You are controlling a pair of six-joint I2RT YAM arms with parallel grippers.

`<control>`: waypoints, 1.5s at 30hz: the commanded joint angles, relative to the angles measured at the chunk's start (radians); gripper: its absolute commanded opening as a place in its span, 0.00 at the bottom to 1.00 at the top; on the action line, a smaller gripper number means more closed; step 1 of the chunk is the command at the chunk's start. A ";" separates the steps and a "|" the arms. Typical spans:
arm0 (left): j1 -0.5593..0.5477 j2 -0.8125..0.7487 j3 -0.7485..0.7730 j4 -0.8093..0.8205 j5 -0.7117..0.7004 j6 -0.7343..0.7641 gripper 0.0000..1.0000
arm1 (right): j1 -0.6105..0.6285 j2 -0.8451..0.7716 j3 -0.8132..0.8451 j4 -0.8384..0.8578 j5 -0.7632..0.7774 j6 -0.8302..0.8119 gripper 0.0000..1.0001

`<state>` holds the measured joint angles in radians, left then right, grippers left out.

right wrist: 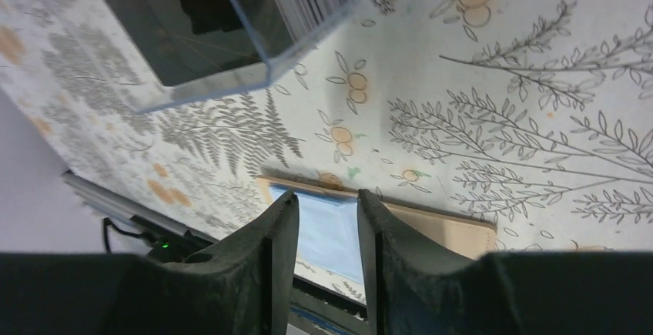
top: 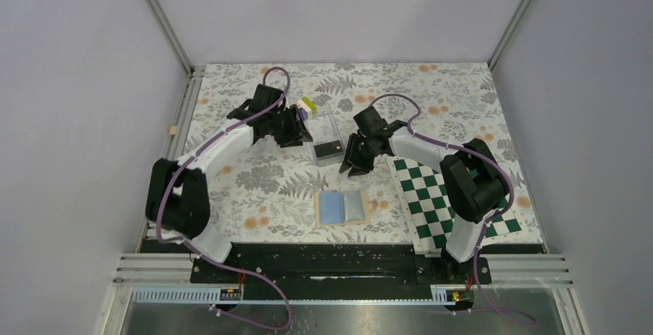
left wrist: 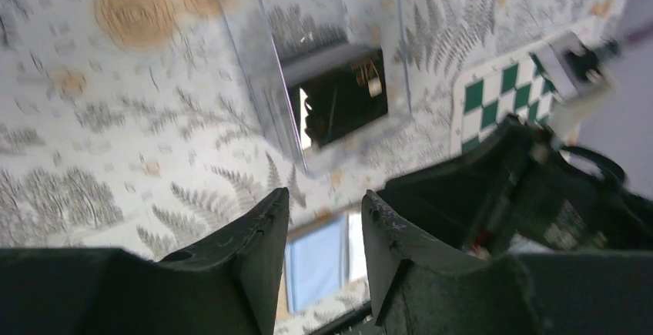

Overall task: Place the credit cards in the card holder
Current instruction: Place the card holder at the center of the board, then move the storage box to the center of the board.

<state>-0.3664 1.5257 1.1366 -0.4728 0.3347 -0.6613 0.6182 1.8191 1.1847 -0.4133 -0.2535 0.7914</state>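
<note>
The card holder (top: 344, 207) lies open on the table in front of the arms, light blue inside with tan edges. Black credit cards (top: 328, 149) sit in the near end of a clear plastic case (top: 326, 125). My left gripper (top: 298, 132) hovers just left of the case, open and empty. In the left wrist view the left gripper (left wrist: 325, 193) frames the card holder (left wrist: 317, 262), with the credit cards (left wrist: 343, 98) above. My right gripper (top: 356, 166) hangs between the case and the holder, open with nothing in it. Through the right gripper (right wrist: 327, 194) I see the card holder (right wrist: 326, 231); the credit cards (right wrist: 181, 31) lie upper left.
A green-white checkerboard (top: 428, 196) lies at the right under the right arm. A purple-green-white block cluster (top: 307, 106) sits behind the case, next to the left gripper. The right arm (left wrist: 531, 189) fills the right side of the left wrist view.
</note>
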 commanded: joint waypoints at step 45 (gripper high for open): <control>-0.138 0.107 -0.074 0.067 -0.124 -0.181 0.18 | -0.082 0.126 0.126 0.172 -0.160 0.139 0.56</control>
<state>-0.4557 1.6836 1.0935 -0.4015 0.0925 -0.7788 0.5434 1.9629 1.2675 -0.2855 -0.4797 0.9508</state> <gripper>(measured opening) 0.161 0.560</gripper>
